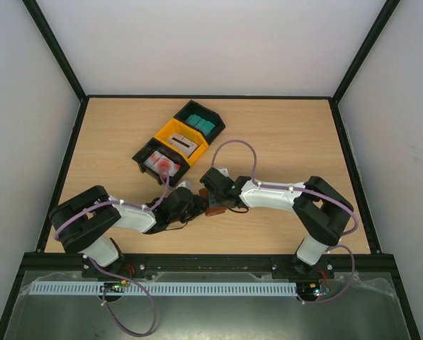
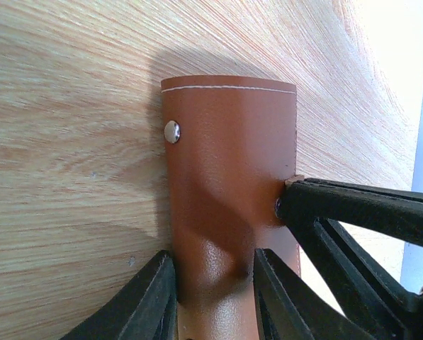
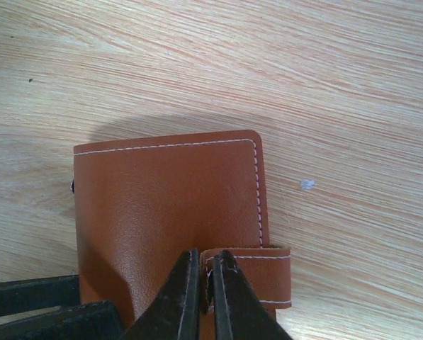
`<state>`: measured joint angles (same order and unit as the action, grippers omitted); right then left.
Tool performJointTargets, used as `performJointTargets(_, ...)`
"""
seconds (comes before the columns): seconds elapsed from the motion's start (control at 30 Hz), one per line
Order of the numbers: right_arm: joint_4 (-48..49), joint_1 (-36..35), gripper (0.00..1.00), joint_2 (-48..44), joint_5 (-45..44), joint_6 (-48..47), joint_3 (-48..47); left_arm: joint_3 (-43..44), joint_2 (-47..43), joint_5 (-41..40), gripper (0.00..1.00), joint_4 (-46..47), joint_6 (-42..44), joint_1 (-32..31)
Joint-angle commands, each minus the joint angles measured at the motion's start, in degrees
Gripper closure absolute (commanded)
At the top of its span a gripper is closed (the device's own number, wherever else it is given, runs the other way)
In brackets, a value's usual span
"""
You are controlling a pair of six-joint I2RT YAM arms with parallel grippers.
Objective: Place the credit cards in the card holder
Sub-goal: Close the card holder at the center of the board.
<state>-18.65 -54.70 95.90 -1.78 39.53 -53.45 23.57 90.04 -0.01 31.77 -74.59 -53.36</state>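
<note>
The brown card holder lies closed on the table between both arms. My left gripper is shut on it, one finger on each side of its body. My right gripper is shut on the edge of the holder's closing strap, over the stitched cover. The credit cards sit in three bins: teal ones, a grey one, white ones with red markings. In the top view the left gripper and right gripper meet at the holder.
The joined bins, black, yellow and black, stand diagonally just beyond the grippers. In the left wrist view the right gripper's black finger touches the holder's right edge. Black frame rails border the table.
</note>
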Motion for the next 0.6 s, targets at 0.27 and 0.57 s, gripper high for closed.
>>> performJointTargets(0.27,0.4,-0.3,0.98,0.7,1.4,-0.2,0.3,-2.4,4.9,0.8,0.67,-13.8,0.5,-0.8)
performJointTargets(0.57,-2.5,-3.0,0.98,3.6,-2.6,0.4,-2.3,-1.9,6.2,1.5,0.69,-13.0,0.8,-0.9)
